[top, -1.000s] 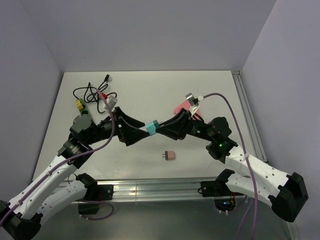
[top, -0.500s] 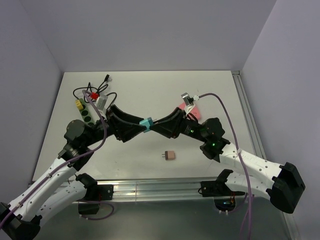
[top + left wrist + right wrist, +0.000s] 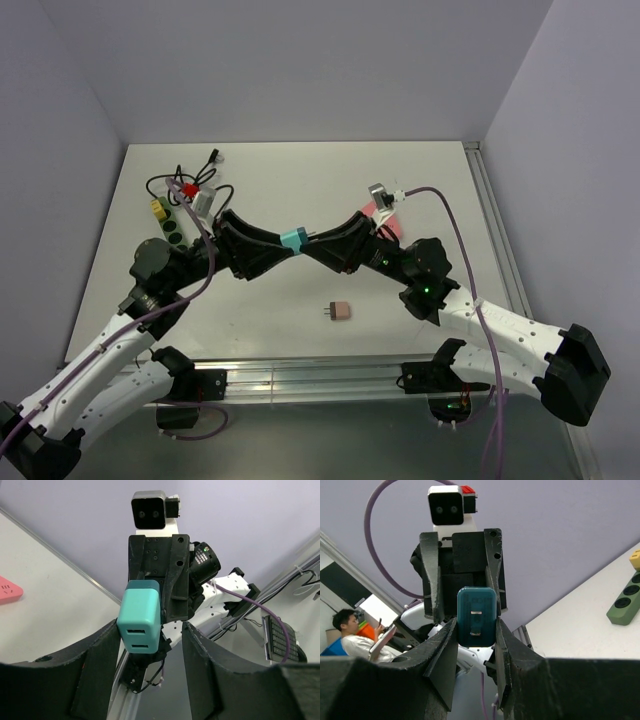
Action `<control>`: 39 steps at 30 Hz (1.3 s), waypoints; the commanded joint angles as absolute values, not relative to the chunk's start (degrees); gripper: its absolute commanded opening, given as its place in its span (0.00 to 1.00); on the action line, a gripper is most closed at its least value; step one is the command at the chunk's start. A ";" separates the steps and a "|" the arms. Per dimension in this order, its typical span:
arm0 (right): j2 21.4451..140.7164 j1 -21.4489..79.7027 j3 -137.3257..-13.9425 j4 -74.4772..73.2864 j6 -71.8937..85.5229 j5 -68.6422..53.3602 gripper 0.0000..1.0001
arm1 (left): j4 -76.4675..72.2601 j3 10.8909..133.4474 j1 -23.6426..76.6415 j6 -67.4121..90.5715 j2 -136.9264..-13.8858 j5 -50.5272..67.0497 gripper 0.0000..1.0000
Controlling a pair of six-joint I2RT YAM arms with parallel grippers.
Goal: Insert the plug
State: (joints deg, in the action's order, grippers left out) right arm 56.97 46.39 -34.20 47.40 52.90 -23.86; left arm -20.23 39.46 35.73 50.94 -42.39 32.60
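Observation:
A teal adapter block hangs above the table between the two arms. My right gripper is shut on it, and its two metal prongs face that wrist camera. Its other face, with two slots, points at the left wrist camera. My left gripper stands around the block from the opposite side: the left finger touches it, while a gap shows before the right finger. A small pink plug with prongs lies on the table, below and apart from both grippers.
A green power strip with a yellow end and a tangle of black cable lie at the back left. A flat pink piece rests behind the right arm. A metal rail runs along the near edge.
The left jaws have narrowed around the teal block. Both grippers and the block have shifted slightly left and towards the back. The pink plug has not moved.

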 commanded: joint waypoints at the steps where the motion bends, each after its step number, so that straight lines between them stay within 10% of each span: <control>1: 57.30 47.28 -34.72 51.68 51.86 -21.97 0.00 | -25.66 39.20 35.86 53.43 -42.98 34.10 0.56; 14: 57.92 48.52 -34.45 50.81 50.01 -19.95 0.00 | -28.48 39.11 35.95 55.72 -44.21 34.63 0.36; 18: 57.92 48.60 -34.72 50.54 49.40 -20.48 0.00 | -28.92 39.11 35.86 56.25 -44.65 35.07 0.00; 20: 58.09 48.60 -35.59 47.65 49.04 -21.01 0.00 | -28.48 39.20 35.86 56.25 -44.74 35.07 0.00; 24: 56.96 48.60 -37.79 39.48 46.42 -19.78 0.65 | -21.91 41.65 35.77 52.84 -44.65 33.32 0.00; 28: 51.35 48.52 -38.23 25.46 42.02 -13.64 0.81 | -0.35 50.61 34.02 45.89 -46.93 31.21 0.00; 39: 43.51 46.49 -36.40 4.57 34.72 -2.90 0.79 | 35.91 65.03 13.63 29.64 -63.97 27.96 0.00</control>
